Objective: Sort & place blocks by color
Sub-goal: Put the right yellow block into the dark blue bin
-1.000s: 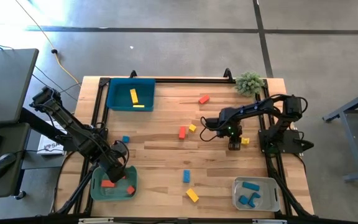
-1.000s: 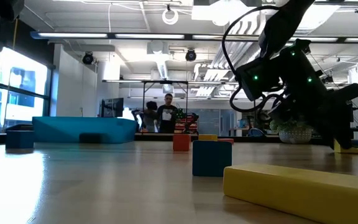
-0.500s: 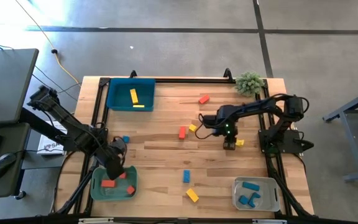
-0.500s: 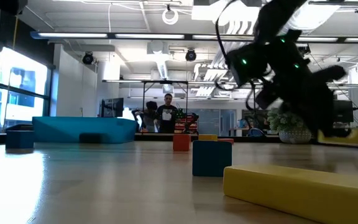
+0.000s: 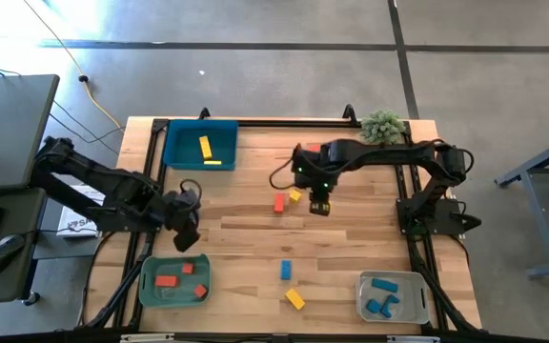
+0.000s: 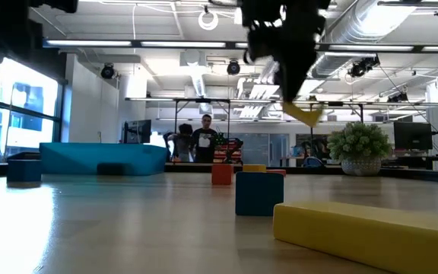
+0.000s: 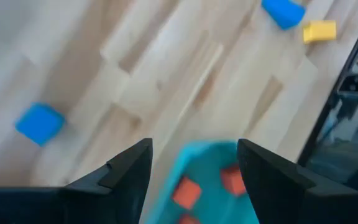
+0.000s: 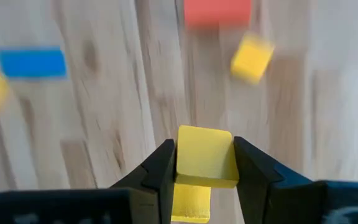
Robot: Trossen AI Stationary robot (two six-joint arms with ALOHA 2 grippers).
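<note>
My right gripper (image 5: 319, 206) is shut on a small yellow block (image 8: 205, 155) and hovers over the table's middle, right of a loose red block (image 5: 279, 202) and a yellow cube (image 5: 294, 195). In the low view the block (image 6: 303, 114) shows high above the wood. My left gripper (image 7: 191, 180) is open and touches nothing. It hangs above the far edge of the green tray (image 5: 174, 279), which holds red blocks. A blue cube (image 7: 39, 122) lies on the wood beside it. A blue bar (image 5: 286, 270) and a yellow bar (image 5: 295, 298) lie near the near edge. My right gripper pinches the yellow block between its two fingers, one pad on each of two opposite side faces (image 8: 229, 163). The fingers come from above, pointing down. The block is lifted clear of the table and sits tilted below the fingers (image 6: 303, 114).
A teal tray (image 5: 200, 143) with yellow blocks sits at the far left corner. A grey tray (image 5: 392, 295) with blue blocks sits at the near right corner. A small plant (image 5: 383, 126) stands at the far right corner. A red block (image 5: 311, 151) lies by the right arm.
My right gripper has carried the yellow block up off the wood near the table's right edge and moved it left and toward the far edge, rising well above the table. My left gripper has risen from over the green tray and drawn toward the far edge.
</note>
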